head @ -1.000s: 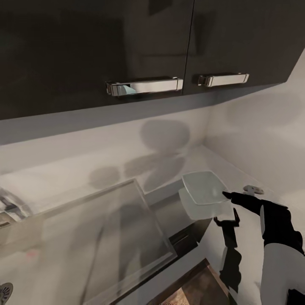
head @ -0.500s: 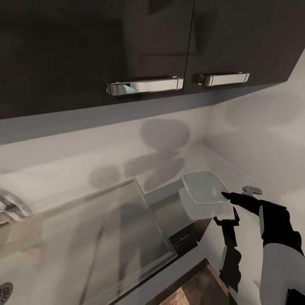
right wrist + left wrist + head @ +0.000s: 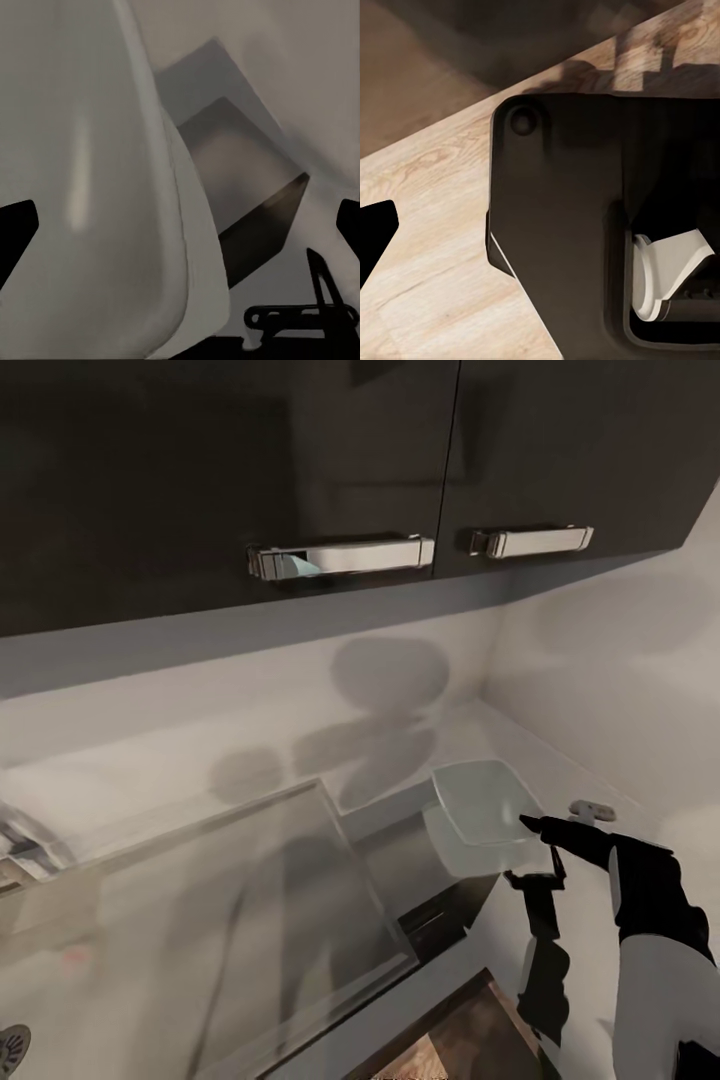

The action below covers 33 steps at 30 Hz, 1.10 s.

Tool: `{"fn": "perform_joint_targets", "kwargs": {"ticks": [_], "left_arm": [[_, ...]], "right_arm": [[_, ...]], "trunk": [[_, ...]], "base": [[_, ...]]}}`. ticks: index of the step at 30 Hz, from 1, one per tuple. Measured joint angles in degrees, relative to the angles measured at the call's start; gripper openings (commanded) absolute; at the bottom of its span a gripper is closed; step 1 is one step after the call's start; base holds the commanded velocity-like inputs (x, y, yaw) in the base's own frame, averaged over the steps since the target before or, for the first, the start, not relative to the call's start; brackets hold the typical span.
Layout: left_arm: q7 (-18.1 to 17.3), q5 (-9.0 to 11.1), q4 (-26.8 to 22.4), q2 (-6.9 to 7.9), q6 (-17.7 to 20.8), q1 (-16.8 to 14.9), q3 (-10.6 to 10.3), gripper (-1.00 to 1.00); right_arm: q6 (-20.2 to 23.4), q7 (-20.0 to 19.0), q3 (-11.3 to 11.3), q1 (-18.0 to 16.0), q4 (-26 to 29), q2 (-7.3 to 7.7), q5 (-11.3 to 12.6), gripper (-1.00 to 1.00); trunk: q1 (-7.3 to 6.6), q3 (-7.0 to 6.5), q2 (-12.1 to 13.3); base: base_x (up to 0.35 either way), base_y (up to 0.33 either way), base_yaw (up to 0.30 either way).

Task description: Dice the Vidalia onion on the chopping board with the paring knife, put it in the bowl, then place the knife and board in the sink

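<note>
The right claw (image 3: 535, 823) reaches out over the grey tabletop (image 3: 560, 760), its fingertips at the near rim of the white bowl (image 3: 480, 800), which looks tilted and raised off the surface. In the right wrist view the bowl (image 3: 97, 187) looms close between spread fingers, so the claw reads as released, though I cannot tell whether 1 finger touches the rim. The sink (image 3: 200, 920) lies to the left. I cannot tell whether the left claw is clenched. Judging by this, the bowl stage is underway; knife and board remain to go into the sink.
</note>
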<state>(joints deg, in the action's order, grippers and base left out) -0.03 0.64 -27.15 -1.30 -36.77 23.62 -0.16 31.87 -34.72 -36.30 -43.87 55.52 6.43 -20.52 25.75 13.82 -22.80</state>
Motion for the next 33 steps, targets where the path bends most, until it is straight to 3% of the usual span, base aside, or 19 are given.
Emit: {"fn": "perform_joint_targets", "kwargs": {"ticks": [9,33], "left_arm": [[0.0,0.0,0.0,-0.01,0.0,0.0,0.0,1.00],[0.0,0.0,0.0,0.01,0.0,0.0,0.0,1.00]], "right_arm": [[0.0,0.0,0.0,0.0,-0.9,0.01,0.0,1.00],[0.0,-1.4,-0.1,0.0,-0.9,0.06,0.1,1.00]], "trunk": [[0.00,0.65,0.0],[0.00,0.71,0.0]], "base": [[0.000,0.000,0.000],[0.000,0.000,0.000]]}}
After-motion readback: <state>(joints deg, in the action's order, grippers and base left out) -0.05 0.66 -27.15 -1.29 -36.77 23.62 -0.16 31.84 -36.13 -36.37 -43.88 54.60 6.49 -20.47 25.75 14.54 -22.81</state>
